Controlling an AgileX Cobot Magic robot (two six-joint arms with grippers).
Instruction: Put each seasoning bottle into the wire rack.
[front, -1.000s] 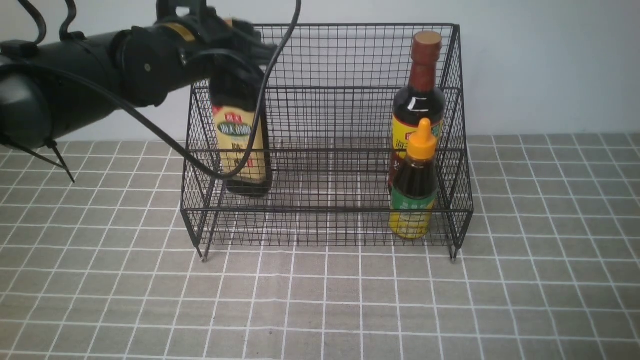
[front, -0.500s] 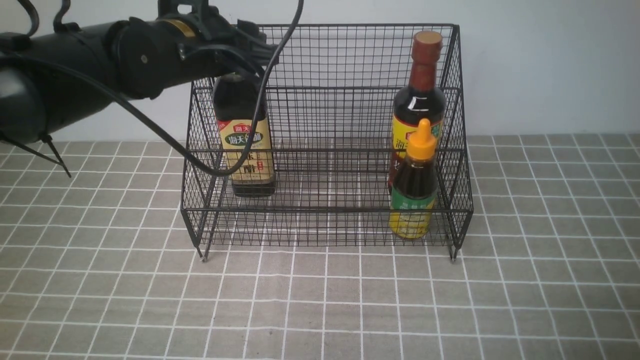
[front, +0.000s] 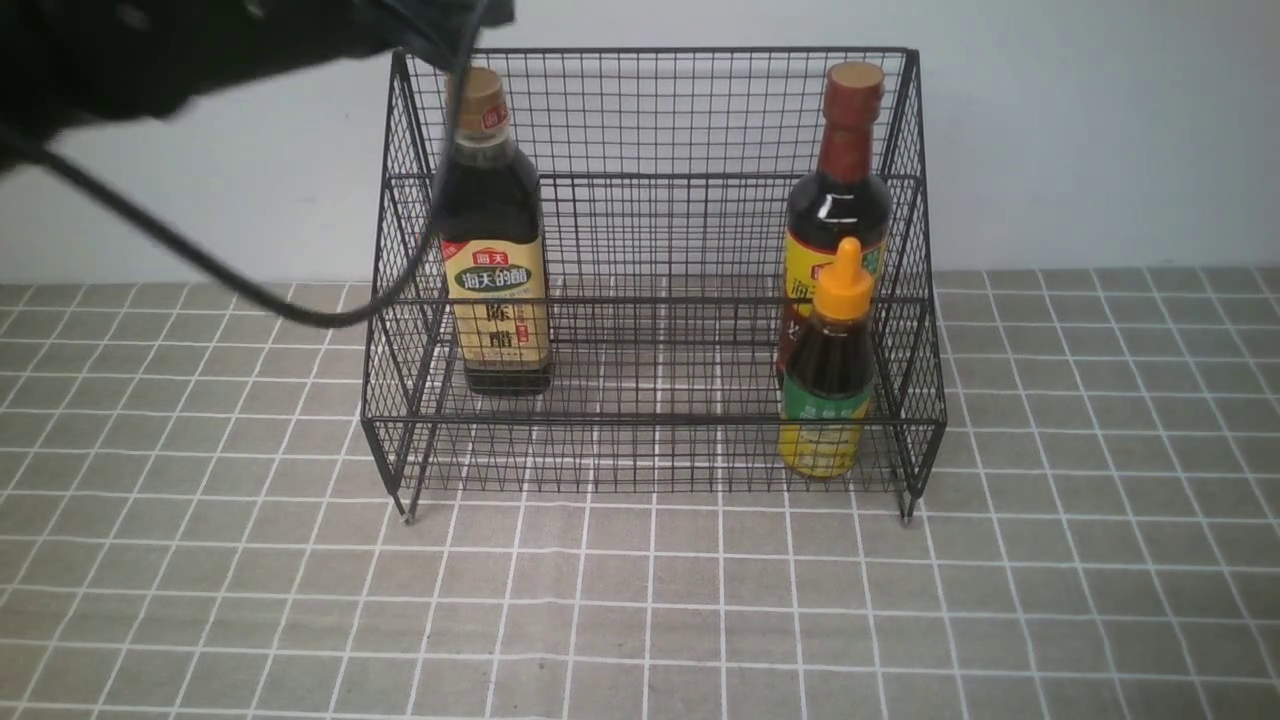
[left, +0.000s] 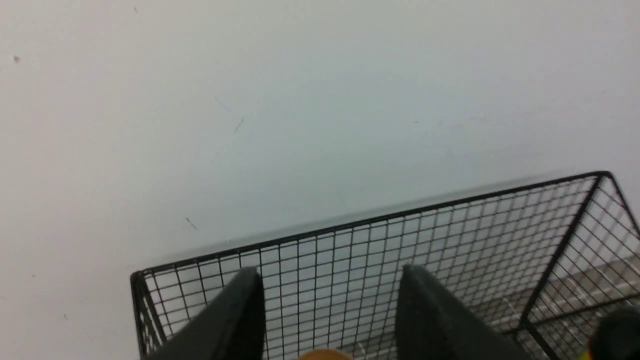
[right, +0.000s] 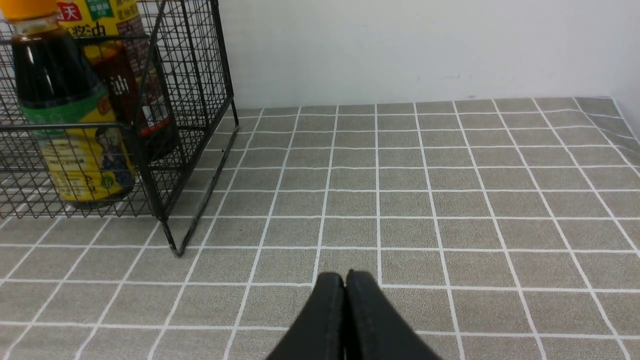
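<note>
One large black wire-mesh stepped rack (front: 655, 280) is standing on the grey tiled tablecloth (front: 640, 600), and three dark-liquid seasoning bottles are sitting inside it.

Nearest, on the lower front tier at the robot's right end, the small bottle with the orange nozzle cap and green-yellow label (front: 830, 365) is standing upright. Just behind it, on the upper tier, the tall bottle with the brown-red neck and yellow-red label (front: 838, 200) is standing upright too. At the left end of the upper tier the tall bottle with the gold cap and tan label (front: 492, 240) is standing free.

The right gripper (right: 345, 285) is hanging low over the cloth, off to the right of the rack and well apart from it, its two black fingers pressing together and holding nothing.

The left gripper (left: 327, 295) is hovering above the rack's rear left corner, its fingers (left: 240, 310) standing apart and touching nothing; the gold cap is showing just below the gap between them. In the front view the left arm (front: 150, 40) is appearing blurred at the top left.
</note>
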